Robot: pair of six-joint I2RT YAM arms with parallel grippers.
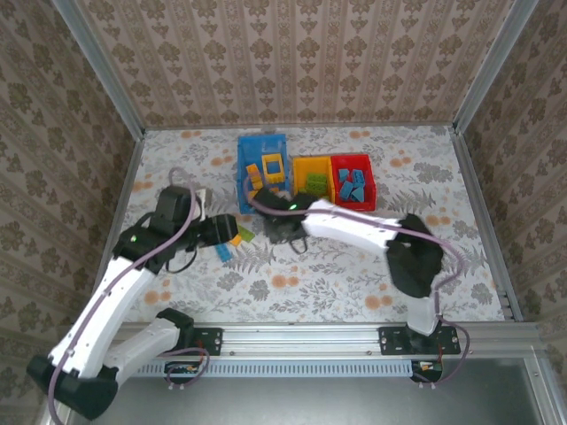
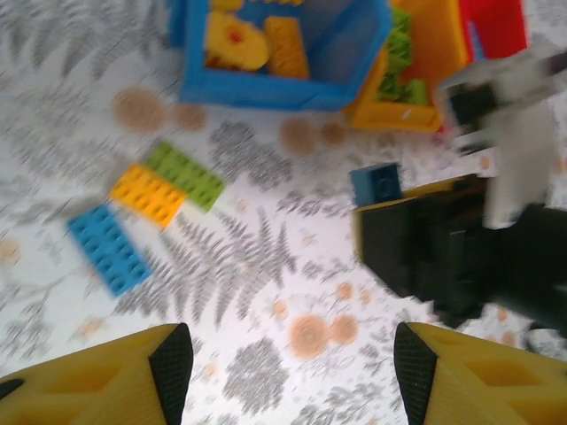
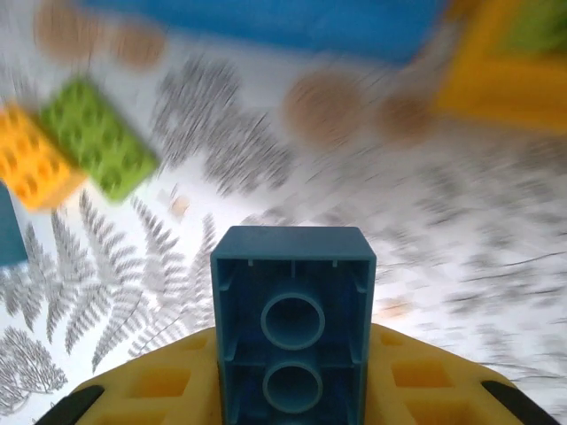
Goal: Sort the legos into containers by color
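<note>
a: right tool point(image 3: 292, 381) first, narrow or wide?

b: narrow, clamped on a small blue brick point(image 3: 292, 292). gripped low between the two yellow fingers point(image 3: 177, 363), standing up and poking out well past their tips.

a: and where over the surface point(image 2: 266, 292)?

b: from the left wrist, seen at the tip of the black tool body, near the front corner of the yellow bin point(image 2: 394, 115), not over any bin. lifted off the surface.

a: look of the brick?

b: teal-blue, short and blocky. hollow underside turned toward the right wrist camera: a rectangular shell with two round tubes in a row inside. from the other side, a plain square face with a thin seam.

a: left tool point(image 2: 292, 372)?

b: wide apart, nothing between the pads. hovering over bare floral surface, well apart from the right tool's catch.

a: loose pieces nearby?

b: three, ahead and to the left of the left tool. flat blue brick point(image 2: 108, 250) closest, orange brick point(image 2: 148, 193) just beyond, green brick point(image 2: 186, 175) pressed against the orange one's long side.

a: bins?

b: side by side at the far end of the surface. blue bin point(image 2: 266, 88) holding orange-yellow pieces, yellow bin holding green ones, red bin point(image 2: 496, 27) holding blue ones in the top view.
</note>
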